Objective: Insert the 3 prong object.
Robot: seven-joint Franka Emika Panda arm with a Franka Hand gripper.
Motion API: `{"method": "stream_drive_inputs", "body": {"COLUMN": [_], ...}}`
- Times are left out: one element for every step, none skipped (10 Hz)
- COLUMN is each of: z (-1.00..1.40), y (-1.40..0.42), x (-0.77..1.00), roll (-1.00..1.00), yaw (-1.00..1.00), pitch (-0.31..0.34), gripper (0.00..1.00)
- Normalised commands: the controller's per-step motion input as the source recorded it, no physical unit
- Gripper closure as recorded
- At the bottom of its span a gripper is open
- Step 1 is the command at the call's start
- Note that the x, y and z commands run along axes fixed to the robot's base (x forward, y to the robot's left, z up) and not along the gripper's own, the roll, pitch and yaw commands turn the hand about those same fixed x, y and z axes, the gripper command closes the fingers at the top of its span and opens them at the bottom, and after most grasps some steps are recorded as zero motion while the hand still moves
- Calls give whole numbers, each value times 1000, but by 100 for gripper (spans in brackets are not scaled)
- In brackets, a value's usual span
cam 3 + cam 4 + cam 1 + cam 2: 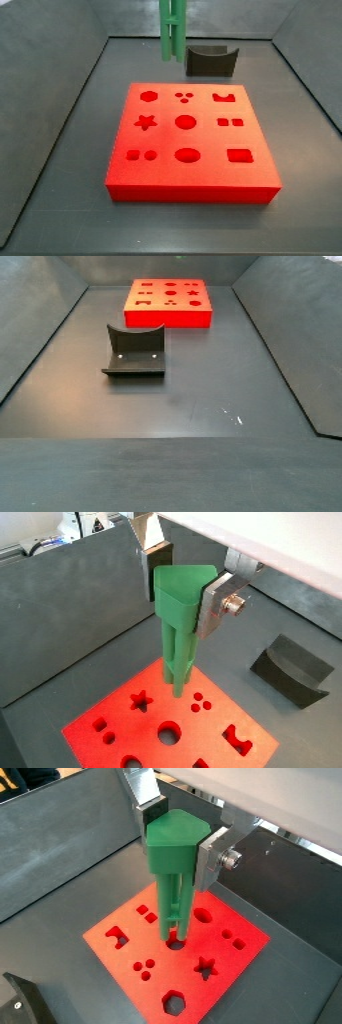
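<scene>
The 3 prong object (178, 627) is a long bright green bar held upright, prongs down. My gripper (181, 587) is shut on its thick top end, a silver finger (214, 604) pressing each side. It shows the same way in both wrist views (171, 873). The prong tips hang above the flat red board (120, 727) with shaped holes, clear of its surface. In a side view the green bar (173, 30) hangs down from the top edge above the board's (187, 170) far side; the gripper is out of that view.
A dark grey U-shaped block (210, 62) stands on the floor beyond the red board, also seen in a side view (135, 351) and a wrist view (294, 670). The red board (168, 316) lies on a dark floor between sloping grey walls.
</scene>
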Motion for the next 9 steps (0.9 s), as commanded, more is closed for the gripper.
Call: {"method": "stream_drive_inputs", "body": {"z": [0,-231,-369,-420,-500,-574,-586,-226,440], "y": [206,391,329,226,191,109,89,163,240], "x": [411,386,449,460,423,366,331,331,343], "roll": [46,0,0,-36,-40,0,0,0,-149], "yaw": [-363,-580,-666,-760,-800,-860,-886,-837,-606], "pitch": [239,164,61,0,0,0,0,-69,33], "gripper": [100,100,100,100,100,100,100,100,100]}}
